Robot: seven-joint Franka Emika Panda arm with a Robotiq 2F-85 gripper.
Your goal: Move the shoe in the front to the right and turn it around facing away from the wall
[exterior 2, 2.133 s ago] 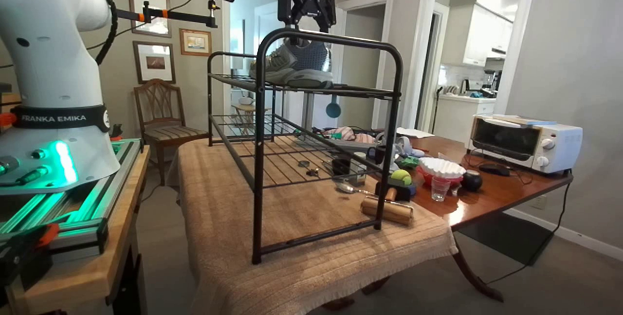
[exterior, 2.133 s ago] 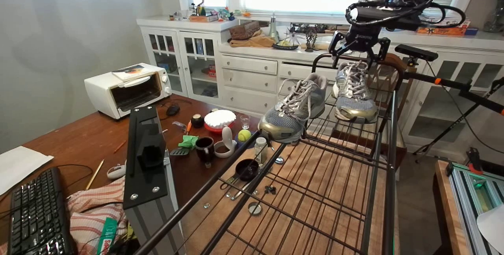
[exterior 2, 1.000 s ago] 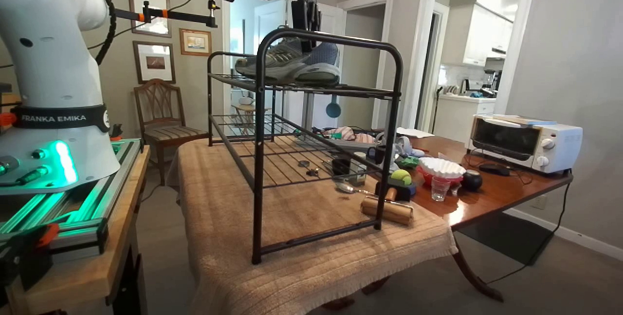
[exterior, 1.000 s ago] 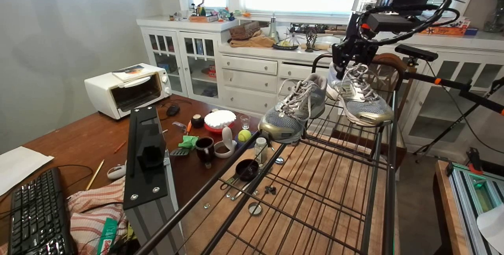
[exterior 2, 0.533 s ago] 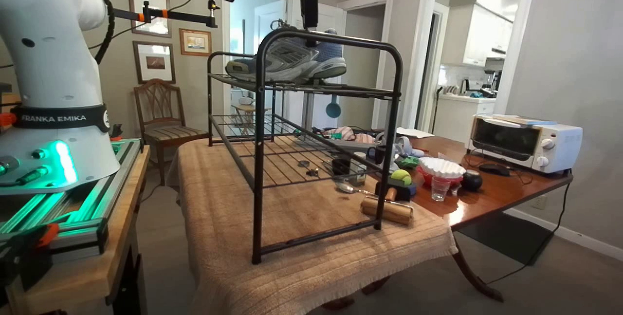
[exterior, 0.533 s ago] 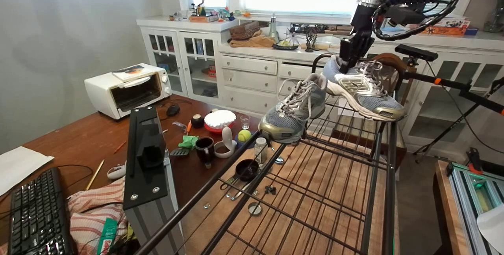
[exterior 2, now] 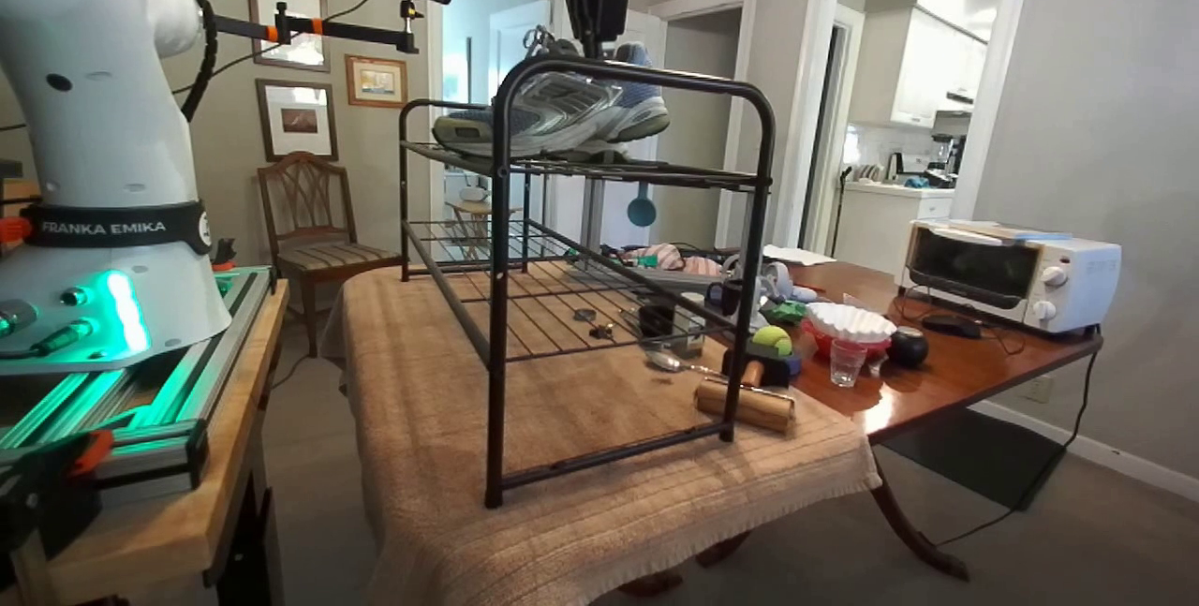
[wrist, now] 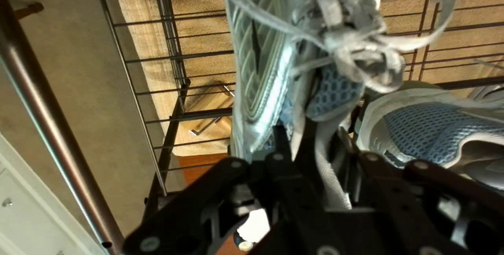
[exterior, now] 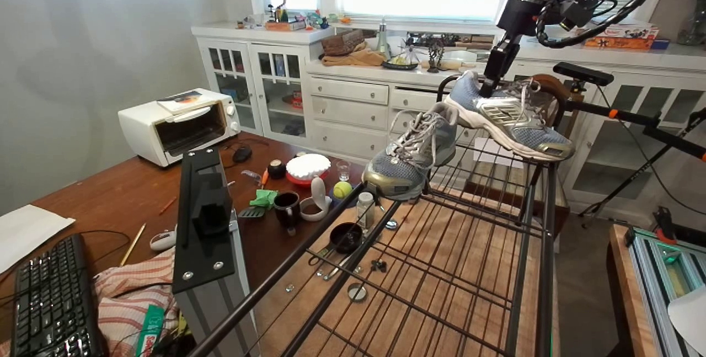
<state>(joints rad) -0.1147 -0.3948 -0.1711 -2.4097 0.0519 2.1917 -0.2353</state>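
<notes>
The light grey-silver shoe [exterior: 499, 117] is at the far end of the black wire rack's top shelf. My gripper [exterior: 486, 91] reaches down into its opening. In the wrist view, the gripper [wrist: 315, 138] has its fingers on both sides of the collar wall, shut on it. The heel is raised and the toe points lower, over the shelf's side edge, as an exterior view shows of the shoe [exterior 2: 553, 110]. Its grey mate [exterior: 411, 155] rests on the shelf beside it, apart from my gripper; in the wrist view this mate [wrist: 425, 129] lies at the right.
The rack's end hoop [exterior 2: 646, 72] rises close beside the held shoe. A camera on a bar [exterior: 583, 73] stands beyond the rack. Below, a towel-covered table [exterior 2: 421, 419] holds small items, including a wooden roller [exterior 2: 745, 403].
The gripper has turned and risen with the shoe. Its toe has swung towards the shelf's side edge and its heel has lifted. The jaws have closed somewhat. The mate has stayed put.
</notes>
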